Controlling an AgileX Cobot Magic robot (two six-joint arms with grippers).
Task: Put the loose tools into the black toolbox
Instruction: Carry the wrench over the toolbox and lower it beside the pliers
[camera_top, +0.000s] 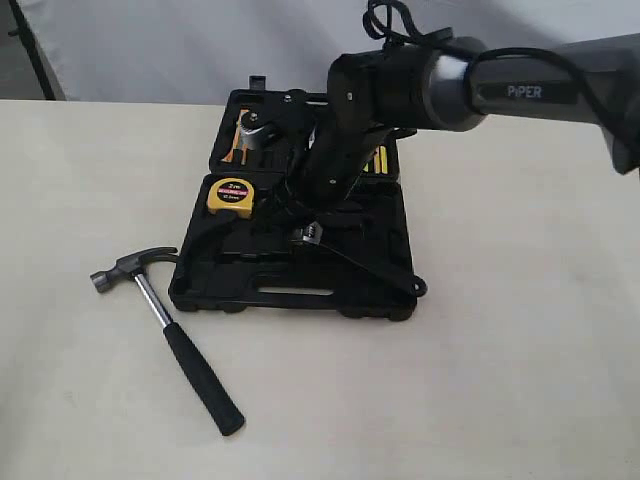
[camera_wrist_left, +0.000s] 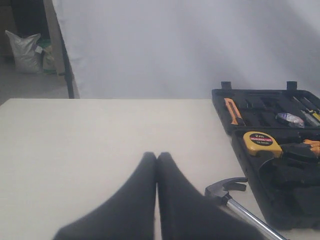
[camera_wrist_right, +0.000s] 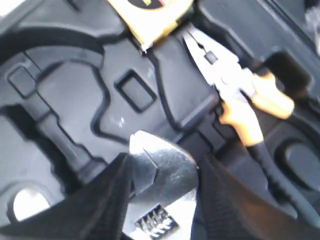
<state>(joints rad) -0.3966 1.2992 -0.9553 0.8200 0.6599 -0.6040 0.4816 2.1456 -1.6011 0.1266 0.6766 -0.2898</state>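
Note:
The black toolbox (camera_top: 300, 296) lies open on the table, with its recessed lower half (camera_wrist_right: 75, 95) filling the right wrist view. My right gripper (camera_wrist_right: 164, 161) hangs just above it, shut on the silver head of the adjustable wrench (camera_wrist_right: 170, 185). In the exterior view the wrench (camera_top: 310, 236) slants down over the case. The claw hammer (camera_top: 165, 320) lies on the table left of the case, its head (camera_wrist_left: 227, 187) close to my left gripper (camera_wrist_left: 157, 155). That gripper is shut on nothing. A small tape roll (camera_wrist_left: 290, 119) rests in the lid half.
A yellow tape measure (camera_top: 232, 194) and orange-handled pliers (camera_wrist_right: 240, 95) sit in their recesses. An orange-handled tool (camera_wrist_left: 232, 111) lies in the lid. The right arm (camera_top: 420, 90) reaches over the case from the right. A pale backdrop stands behind the table.

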